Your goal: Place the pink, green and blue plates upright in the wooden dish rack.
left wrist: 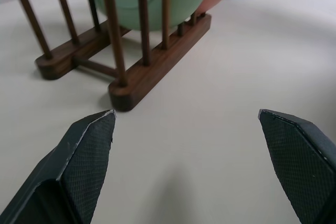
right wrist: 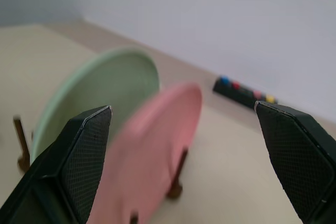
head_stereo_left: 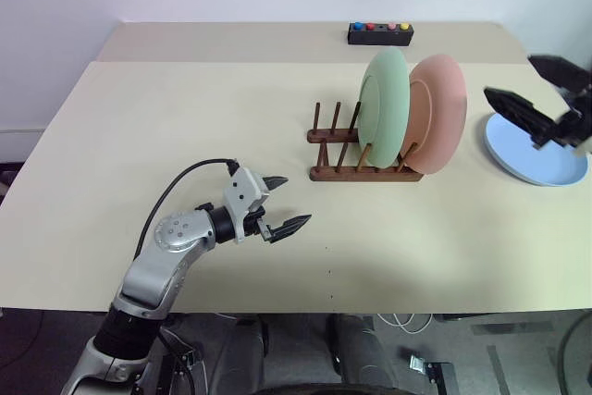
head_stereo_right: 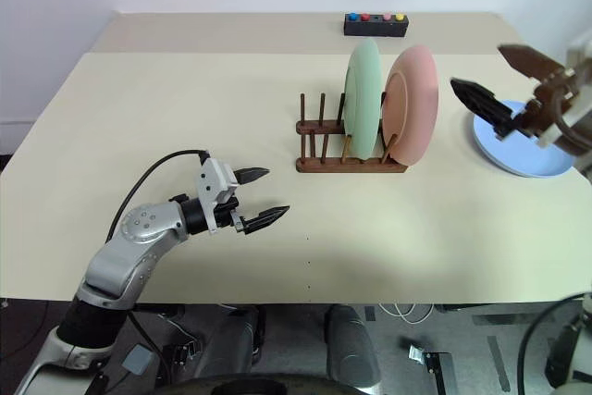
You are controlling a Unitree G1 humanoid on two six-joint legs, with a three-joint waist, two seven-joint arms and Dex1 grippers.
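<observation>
One blue plate (head_stereo_left: pixel 536 156) flat just below right end effector (head_stereo_left: pixel 529 90).

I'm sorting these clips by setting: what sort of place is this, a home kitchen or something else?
Probably a lab or test room, not a kitchen: a bare beige table against a blank wall, a black button box, and a dish rack set out alone.

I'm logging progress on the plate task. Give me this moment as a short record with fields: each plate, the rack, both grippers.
pink plate: upright in the wooden dish rack, at its right end
green plate: upright in the rack, just left of the pink one
blue plate: flat on the table, right of the rack
free slots: at the rack's left end
left gripper: open, empty, over the table
right gripper: open, empty, above the blue plate
</observation>
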